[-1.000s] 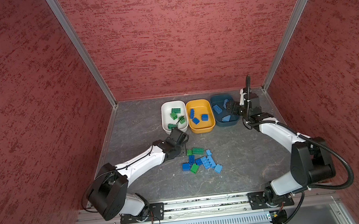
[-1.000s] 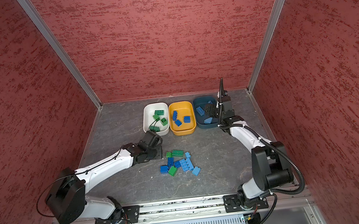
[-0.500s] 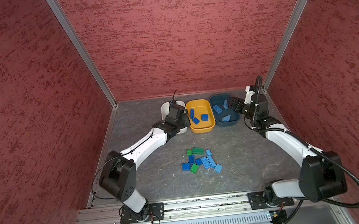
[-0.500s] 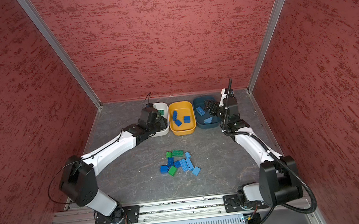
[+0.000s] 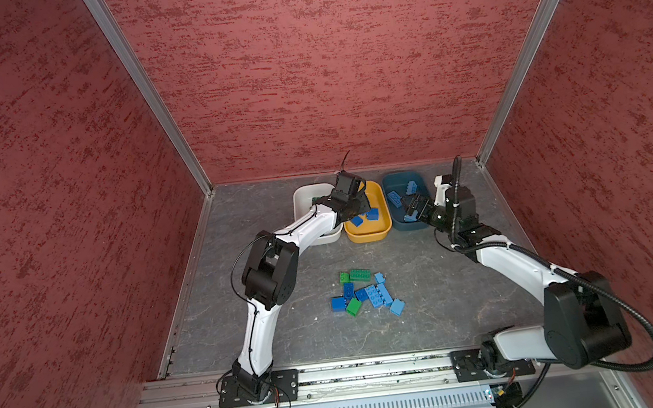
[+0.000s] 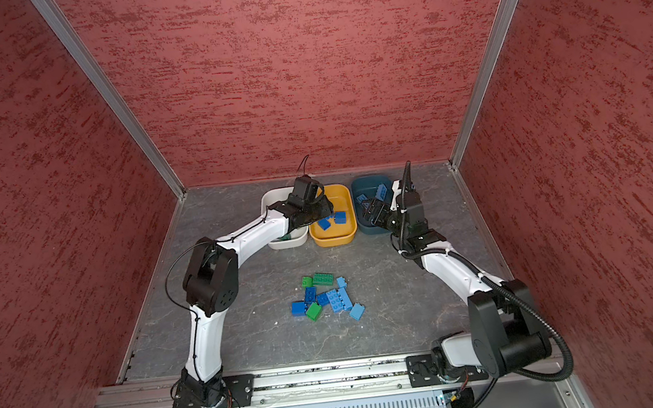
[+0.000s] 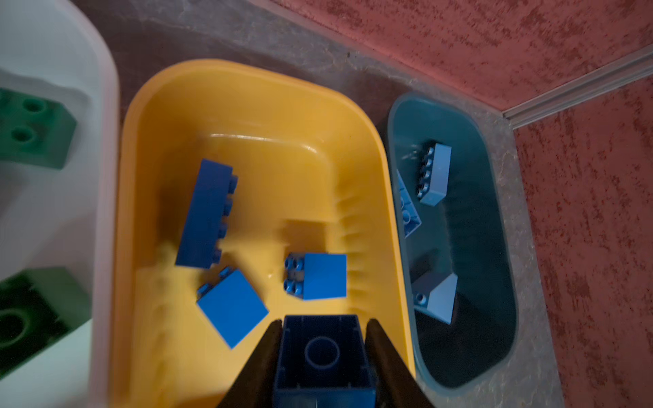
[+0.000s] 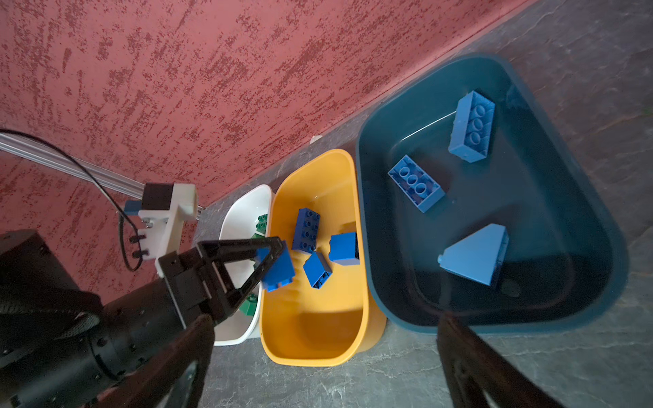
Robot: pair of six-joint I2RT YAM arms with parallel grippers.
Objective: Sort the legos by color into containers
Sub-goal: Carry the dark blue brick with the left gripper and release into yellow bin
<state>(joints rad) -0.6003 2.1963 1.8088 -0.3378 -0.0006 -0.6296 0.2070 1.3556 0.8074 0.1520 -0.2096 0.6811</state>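
since half a second earlier, the left gripper (image 5: 360,206) had swung from above the white tub (image 5: 302,197) across to the yellow tub (image 5: 370,236), just beside it. it stood over that tub's left part, clamped on a dark blue brick (image 7: 323,353) – in the left wrist view the two fingers (image 7: 270,339) pressed against the brick's opposite sides, its hollow underside facing the camera. the right wrist view showed the same brick pinched at the fingertips, off the tub's floor.

below it, three other dark blue bricks (image 7: 206,215) lay in the yellow tub: one long piece on its side and two short ones close together.

the right gripper (image 5: 412,208) hung over the near right edge of the teal tub (image 8: 530,319), its jaws spread wide with nothing between them. in that tub lay three light blue bricks (image 8: 471,127), well apart from one another – two long ones and a sloped wedge (image 8: 475,254).

green bricks (image 7: 31,130) sat in the white tub, partly hidden by the left arm in both top views.

the three tubs stood in a row by the back wall, white, yellow, teal, from left to right. nearer the front, a loose pile (image 5: 364,293) of green, dark blue and light blue bricks lay unsorted in the middle of the grey table (image 5: 443,292), well apart from both grippers.
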